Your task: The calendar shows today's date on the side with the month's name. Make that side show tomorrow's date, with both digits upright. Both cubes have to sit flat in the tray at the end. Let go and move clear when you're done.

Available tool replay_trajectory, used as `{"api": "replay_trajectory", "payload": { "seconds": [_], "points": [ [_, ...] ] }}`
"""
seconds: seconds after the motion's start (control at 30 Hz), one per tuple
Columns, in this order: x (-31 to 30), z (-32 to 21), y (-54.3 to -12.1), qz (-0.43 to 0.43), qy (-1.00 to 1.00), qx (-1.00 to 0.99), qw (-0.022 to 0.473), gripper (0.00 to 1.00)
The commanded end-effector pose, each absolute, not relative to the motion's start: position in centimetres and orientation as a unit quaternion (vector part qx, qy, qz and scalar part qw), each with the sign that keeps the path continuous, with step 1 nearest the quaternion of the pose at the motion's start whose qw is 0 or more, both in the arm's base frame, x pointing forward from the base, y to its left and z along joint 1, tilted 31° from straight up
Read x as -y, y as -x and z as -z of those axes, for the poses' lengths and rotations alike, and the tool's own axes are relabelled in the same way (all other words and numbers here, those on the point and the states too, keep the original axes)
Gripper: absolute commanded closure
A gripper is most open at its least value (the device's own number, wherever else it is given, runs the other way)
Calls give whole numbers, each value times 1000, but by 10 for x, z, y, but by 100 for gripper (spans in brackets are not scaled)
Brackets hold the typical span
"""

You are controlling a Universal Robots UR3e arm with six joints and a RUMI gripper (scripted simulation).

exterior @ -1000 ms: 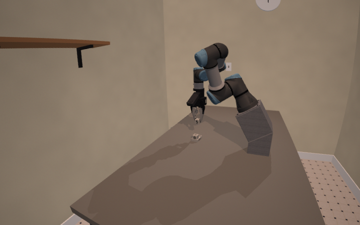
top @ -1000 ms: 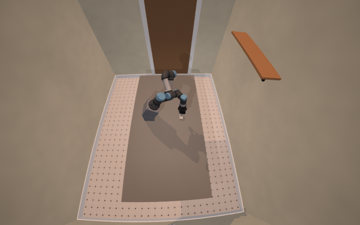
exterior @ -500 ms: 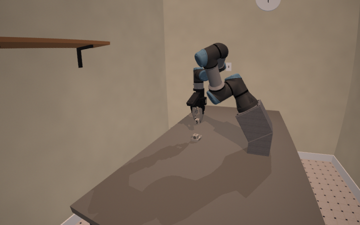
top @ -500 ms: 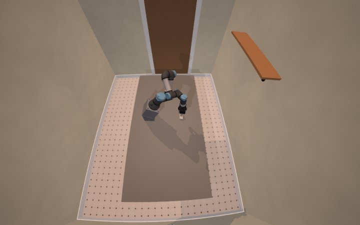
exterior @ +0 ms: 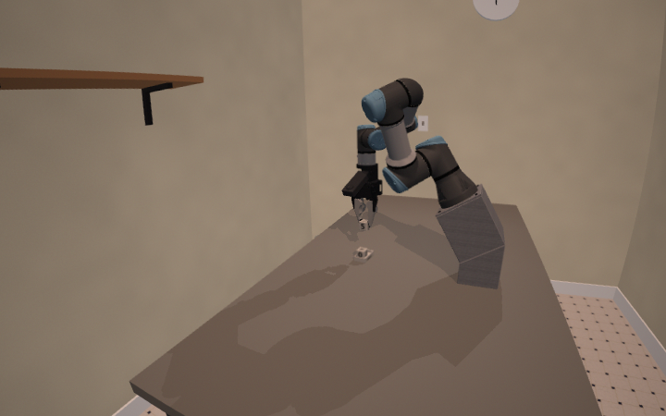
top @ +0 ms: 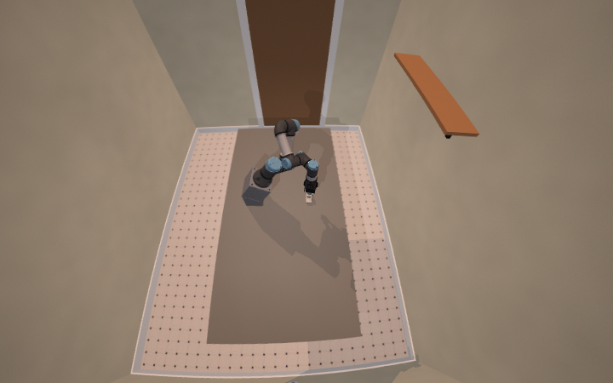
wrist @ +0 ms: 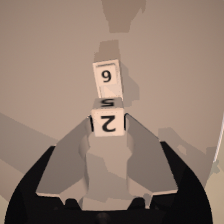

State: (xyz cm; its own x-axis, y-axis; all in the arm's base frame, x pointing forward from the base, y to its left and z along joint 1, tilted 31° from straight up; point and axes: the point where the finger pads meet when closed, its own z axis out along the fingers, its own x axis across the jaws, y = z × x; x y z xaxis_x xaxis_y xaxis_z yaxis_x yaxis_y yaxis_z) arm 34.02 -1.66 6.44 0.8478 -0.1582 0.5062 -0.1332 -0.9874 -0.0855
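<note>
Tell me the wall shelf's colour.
The shelf is orange-brown, clearest in the top view.

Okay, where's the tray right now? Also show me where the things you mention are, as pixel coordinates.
In the exterior view, the tray (top: 308, 202) (exterior: 369, 257) (wrist: 111, 92) sits on the table (top: 284, 306) (exterior: 392, 382) left of the arm's base (top: 256, 195) (exterior: 478, 264), below the jaws.
</note>
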Motion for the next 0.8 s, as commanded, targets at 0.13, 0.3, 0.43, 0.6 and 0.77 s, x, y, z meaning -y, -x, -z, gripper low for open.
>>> {"api": "replay_trajectory", "payload": {
  "seconds": [0.13, 0.3, 0.43, 0.6, 0.77],
  "points": [
    [7, -64, -344, 255, 953, -160, 42, 89],
    [0, -64, -346, 249, 944, -209, 55, 89],
    [-2, -63, -346, 248, 941, -223, 59, 89],
    [-8, -63, -348, 242, 929, -271, 71, 89],
    [-13, -63, -349, 238, 918, -306, 79, 89]
  ]
}}
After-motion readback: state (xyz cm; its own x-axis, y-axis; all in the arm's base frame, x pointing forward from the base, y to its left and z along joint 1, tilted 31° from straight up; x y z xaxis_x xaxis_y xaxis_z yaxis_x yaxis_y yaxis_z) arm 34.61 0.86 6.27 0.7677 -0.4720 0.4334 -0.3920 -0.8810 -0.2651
